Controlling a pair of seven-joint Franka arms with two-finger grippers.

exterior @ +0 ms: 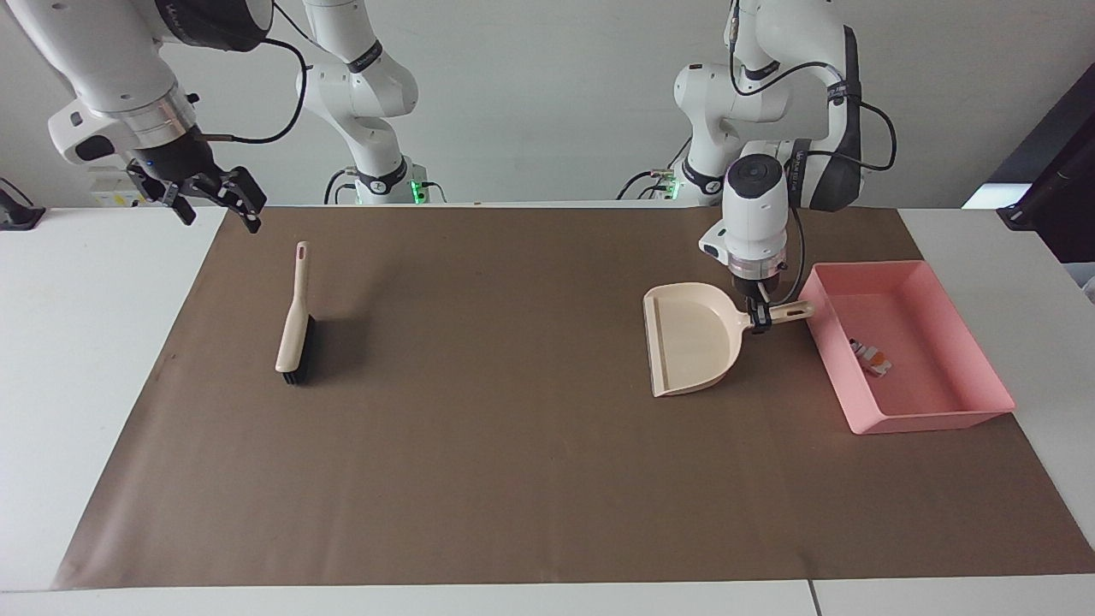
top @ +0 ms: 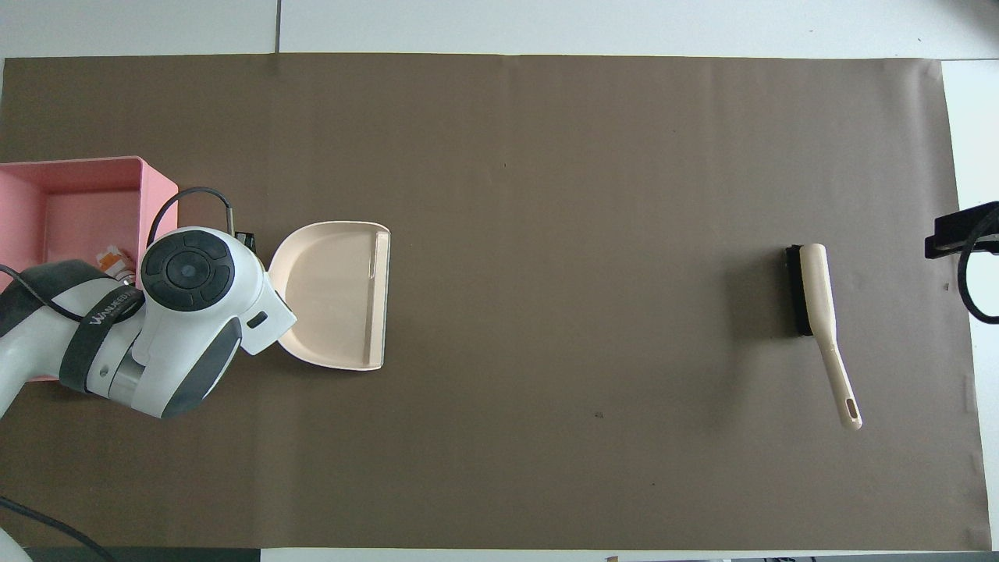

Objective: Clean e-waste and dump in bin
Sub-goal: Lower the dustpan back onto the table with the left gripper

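Now the e-waste (exterior: 869, 358) lies in the bin (exterior: 967, 342), light loose bits best moved by dustpan (exterior: 689, 338), whose stiff handle the left tool (exterior: 758, 320) clenches just beside the bin, while the right tool (exterior: 214, 197) waits spread, well apart from it.

We see a white table (exterior: 85, 359) made of 2 or more panels with visible seams, mostly covered by a brown paper sheet (exterior: 513, 445). Plain off-white wall (exterior: 547, 85) at the robots' end; lighting even, shadows soft.
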